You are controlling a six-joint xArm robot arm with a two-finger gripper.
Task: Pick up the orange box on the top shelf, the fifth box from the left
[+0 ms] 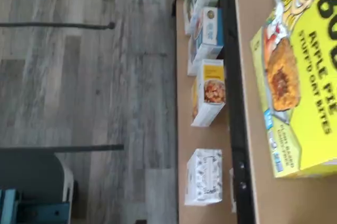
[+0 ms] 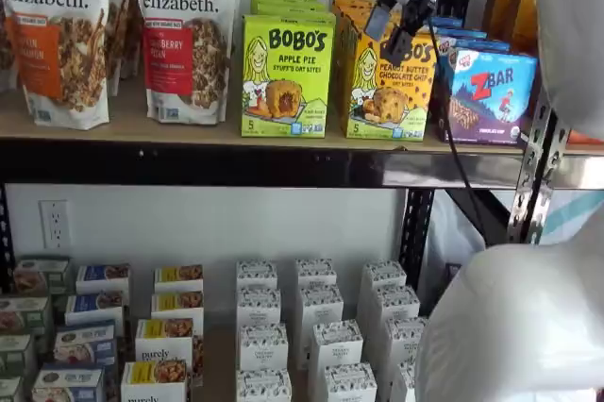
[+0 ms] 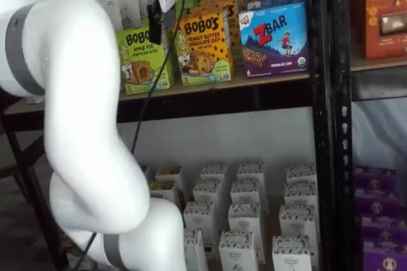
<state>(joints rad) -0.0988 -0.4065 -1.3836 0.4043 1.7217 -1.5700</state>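
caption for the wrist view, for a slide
Wrist camera over the top shelf, the lime-green Apple Pie carton off at the right edge.

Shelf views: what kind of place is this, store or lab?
Probably a mock store in a lab: snack boxes faced in rows on the metal shelf rack, a robot arm, plain wood-look floor.

The white arm (image 3: 76,131) reaches up, its fingers (image 2: 401,26) spread apart with nothing between them.
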